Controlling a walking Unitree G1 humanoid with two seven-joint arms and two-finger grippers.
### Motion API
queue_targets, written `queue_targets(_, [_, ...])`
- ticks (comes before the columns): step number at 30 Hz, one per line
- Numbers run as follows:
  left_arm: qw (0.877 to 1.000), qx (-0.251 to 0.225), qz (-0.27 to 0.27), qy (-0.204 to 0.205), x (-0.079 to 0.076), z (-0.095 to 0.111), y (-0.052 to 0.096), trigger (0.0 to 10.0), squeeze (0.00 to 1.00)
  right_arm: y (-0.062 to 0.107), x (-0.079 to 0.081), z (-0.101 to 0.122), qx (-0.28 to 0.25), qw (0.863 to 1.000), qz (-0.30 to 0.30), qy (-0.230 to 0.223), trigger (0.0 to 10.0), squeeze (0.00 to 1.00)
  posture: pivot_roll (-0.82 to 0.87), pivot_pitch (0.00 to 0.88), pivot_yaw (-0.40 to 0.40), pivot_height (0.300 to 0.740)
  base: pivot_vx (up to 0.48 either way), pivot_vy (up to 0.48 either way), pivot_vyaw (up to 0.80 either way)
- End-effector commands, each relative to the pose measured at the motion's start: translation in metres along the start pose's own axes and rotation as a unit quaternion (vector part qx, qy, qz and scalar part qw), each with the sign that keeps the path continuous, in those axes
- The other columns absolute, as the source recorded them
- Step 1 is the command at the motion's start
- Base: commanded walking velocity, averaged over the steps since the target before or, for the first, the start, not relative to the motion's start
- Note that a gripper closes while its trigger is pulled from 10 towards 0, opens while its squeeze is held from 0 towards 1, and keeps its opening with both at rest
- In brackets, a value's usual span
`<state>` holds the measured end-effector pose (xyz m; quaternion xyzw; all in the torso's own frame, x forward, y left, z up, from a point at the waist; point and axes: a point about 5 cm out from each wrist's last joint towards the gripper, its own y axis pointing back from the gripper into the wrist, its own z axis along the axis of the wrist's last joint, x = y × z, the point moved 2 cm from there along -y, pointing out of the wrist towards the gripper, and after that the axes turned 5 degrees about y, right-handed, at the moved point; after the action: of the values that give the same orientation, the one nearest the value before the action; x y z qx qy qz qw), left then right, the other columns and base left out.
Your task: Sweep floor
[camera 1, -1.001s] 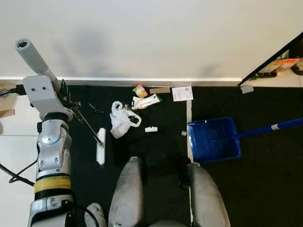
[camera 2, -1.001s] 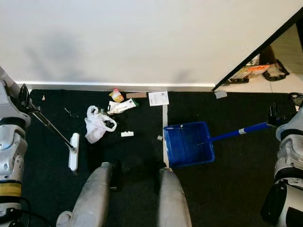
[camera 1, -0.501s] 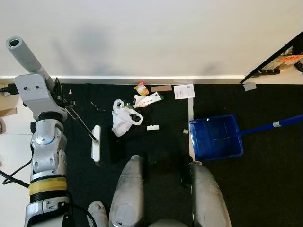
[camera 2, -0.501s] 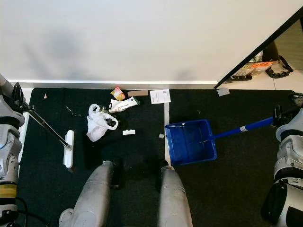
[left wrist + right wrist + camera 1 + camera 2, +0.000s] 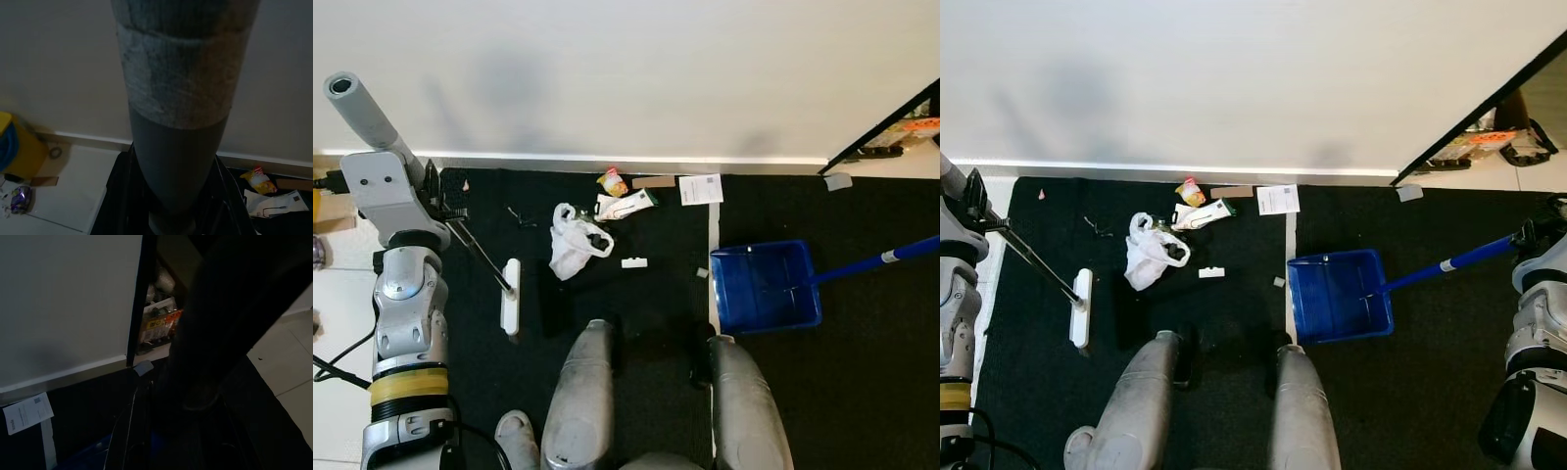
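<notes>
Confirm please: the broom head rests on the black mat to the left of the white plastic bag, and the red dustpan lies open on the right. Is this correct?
Not quite: the dustpan is blue, not red, as the right eye view shows. The rest holds: the broom head rests on the black mat to the left of the white plastic bag, and the dustpan lies open on the right.

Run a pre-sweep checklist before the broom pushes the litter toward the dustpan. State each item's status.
1. White broom head resting on the black mat: ok.
2. Left gripper holding the broom handle: ok.
3. Blue dustpan flat on the mat, mouth facing the litter: ok.
4. Right gripper at the blue dustpan handle; grip: cannot tell.
5. White plastic bag lies between broom head and dustpan: ok.
</notes>
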<state>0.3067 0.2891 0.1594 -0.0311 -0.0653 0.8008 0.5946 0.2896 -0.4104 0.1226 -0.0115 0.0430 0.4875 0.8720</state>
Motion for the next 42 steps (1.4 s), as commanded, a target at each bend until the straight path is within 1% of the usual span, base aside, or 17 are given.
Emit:
queue_targets(1, [1.0,-0.003,0.008,-0.021,0.012,0.003,0.001,10.0,0.0,0.009,-0.01,-0.016,0.025,1.0,-0.013,0.012,0.0,0.0,0.23,0.412,0.032,0.731,0.0,0.0,0.0])
queue_targets(6, [1.0,-0.007,0.005,-0.021,0.01,0.005,0.001,10.0,0.0,0.007,-0.005,-0.011,0.008,1.0,-0.01,-0.01,0.0,0.0,0.23,0.405,0.029,0.731,0.0,0.0,0.0])
queue_targets(9, [1.0,-0.013,-0.004,-0.02,0.006,0.006,0.0,10.0,0.0,0.003,0.004,-0.003,-0.016,0.999,-0.002,-0.041,0.0,0.0,0.23,0.395,0.029,0.731,0.0,0.0,0.0])
queue_targets(10, [1.0,-0.013,-0.004,-0.02,0.006,0.006,0.0,10.0,0.0,0.003,0.004,-0.003,-0.016,0.999,-0.002,-0.041,0.0,0.0,0.23,0.395,0.029,0.731,0.0,0.0,0.0])
queue_targets(13, [1.0,-0.017,-0.013,-0.015,0.001,0.007,-0.003,10.0,0.0,-0.001,0.012,0.004,-0.036,0.997,0.001,-0.062,0.0,0.0,0.22,0.377,0.026,0.731,0.0,0.0,0.0])
queue_targets(16, [1.0,-0.018,-0.021,-0.012,-0.003,0.007,-0.005,10.0,0.0,-0.002,0.016,0.008,-0.045,0.997,0.006,-0.067,0.0,0.0,0.21,0.36,0.023,0.731,0.0,0.0,0.0])
queue_targets(19, [0.999,-0.023,-0.038,-0.008,-0.012,0.008,-0.008,10.0,0.0,-0.005,0.023,0.016,-0.061,0.995,0.017,-0.071,0.0,0.0,0.19,0.328,0.013,0.731,0.0,0.0,0.0])
queue_targets(21, [0.999,-0.023,-0.039,-0.008,-0.013,0.008,-0.009,10.0,0.0,-0.006,0.024,0.017,-0.064,0.995,0.019,-0.072,0.0,0.0,0.19,0.328,0.013,0.731,0.0,0.0,0.0])
queue_targets(24, [0.999,-0.026,-0.043,-0.005,-0.017,0.007,-0.01,10.0,0.0,-0.007,0.025,0.022,-0.07,0.995,0.023,-0.072,0.0,0.0,0.18,0.305,0.006,0.731,0.0,0.0,0.0])
queue_targets(30, [0.998,-0.028,-0.048,-0.002,-0.019,0.005,-0.011,10.0,0.0,-0.009,0.019,0.03,-0.084,0.994,0.017,-0.075,0.0,0.0,0.16,0.268,0.001,0.731,0.0,0.0,0.0])
queue_targets(35, [0.998,-0.027,-0.049,-0.001,-0.02,0.003,-0.01,10.0,0.0,-0.008,0.019,0.027,-0.081,0.994,0.013,-0.077,0.0,0.0,0.15,0.258,0.001,0.731,0.0,0.0,0.0])
queue_targets(41, [0.998,-0.025,-0.052,0.0,-0.022,-0.002,-0.009,10.0,0.0,-0.002,0.032,0.009,-0.06,0.995,0.022,-0.079,0.0,0.0,0.15,0.256,-0.003,0.731,0.0,0.0,0.0])
queue_targets(42, [0.998,-0.025,-0.052,0.001,-0.022,-0.002,-0.009,10.0,0.0,0.0,0.036,0.003,-0.054,0.995,0.023,-0.082,0.0,0.0,0.15,0.257,-0.004,0.731,0.0,0.0,0.0])
